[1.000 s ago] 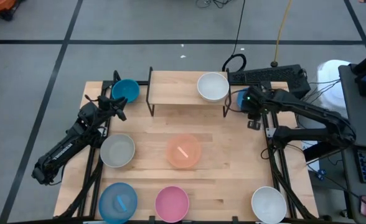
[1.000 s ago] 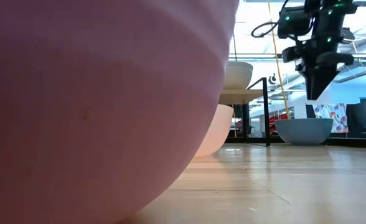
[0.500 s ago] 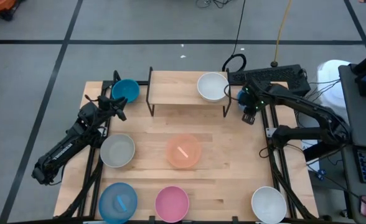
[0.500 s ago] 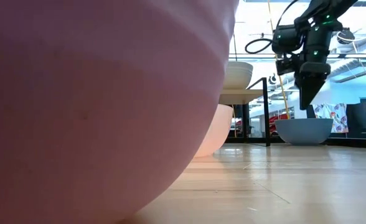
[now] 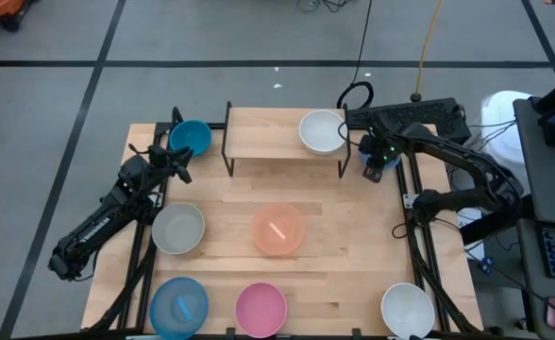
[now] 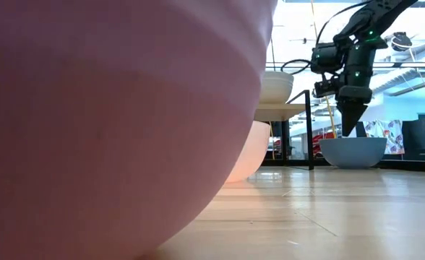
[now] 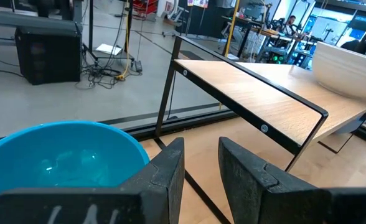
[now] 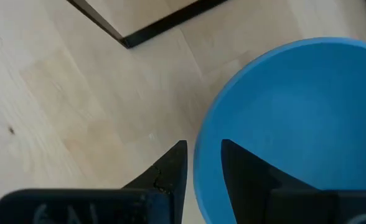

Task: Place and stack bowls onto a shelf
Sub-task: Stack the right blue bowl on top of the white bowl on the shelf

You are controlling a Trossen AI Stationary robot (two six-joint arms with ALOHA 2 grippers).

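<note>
The shelf (image 5: 282, 142) stands at the table's far middle with a white bowl (image 5: 323, 131) on its right end. A blue bowl (image 8: 295, 118) sits on the table just right of the shelf. My right gripper (image 8: 201, 165) points down over its near-left rim, narrowly open, with one finger outside the wall and one inside; in the low view its tip (image 6: 346, 130) is level with the rim. I see no touch. My left gripper (image 7: 200, 162) waits, narrowly open, beside the teal bowl (image 5: 190, 138) left of the shelf.
Grey-white (image 5: 178, 229) and orange-pink (image 5: 279, 229) bowls rest mid-table. Light blue (image 5: 178, 307), pink (image 5: 260, 309) and white (image 5: 408, 310) bowls line the near edge. The pink bowl (image 6: 118, 123) blocks much of the low view. A black power strip (image 5: 410, 115) lies at the far right.
My right gripper has come down and moved a little toward the shelf, from well above the blue bowl to the height of its rim. No bowl has moved.
</note>
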